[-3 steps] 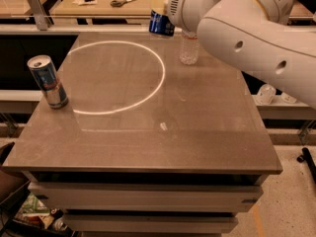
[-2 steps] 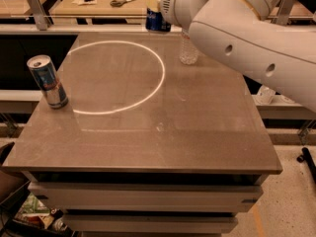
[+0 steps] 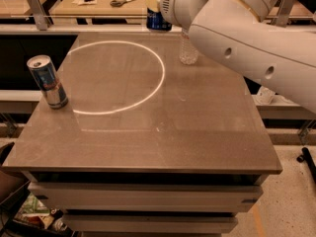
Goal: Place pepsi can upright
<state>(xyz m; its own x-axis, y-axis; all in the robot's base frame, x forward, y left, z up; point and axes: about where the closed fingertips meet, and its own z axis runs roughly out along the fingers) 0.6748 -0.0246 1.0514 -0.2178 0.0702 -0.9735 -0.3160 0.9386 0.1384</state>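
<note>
The pepsi can (image 3: pixel 158 19) is dark blue and is held in my gripper above the table (image 3: pixel 197 132), its top cut off by the picture's upper edge. My gripper (image 3: pixel 154 3) is at the end of the big white arm (image 3: pixel 247 38), right at the can's upper part and mostly hidden behind the wrist. The can does not rest on the table but is held well above it.
A taller silver-blue can (image 3: pixel 48 81) stands upright at the table's left edge. A clear plastic bottle (image 3: pixel 187 51) stands at the far side, right of the pepsi can. A white light ring (image 3: pixel 118 75) lies on the tabletop. Scissors (image 3: pixel 123 2) lie on the bench behind.
The arm has swung left and lower across the view, covering more of the far right. The pepsi can has shifted slightly left and farther back with it.
</note>
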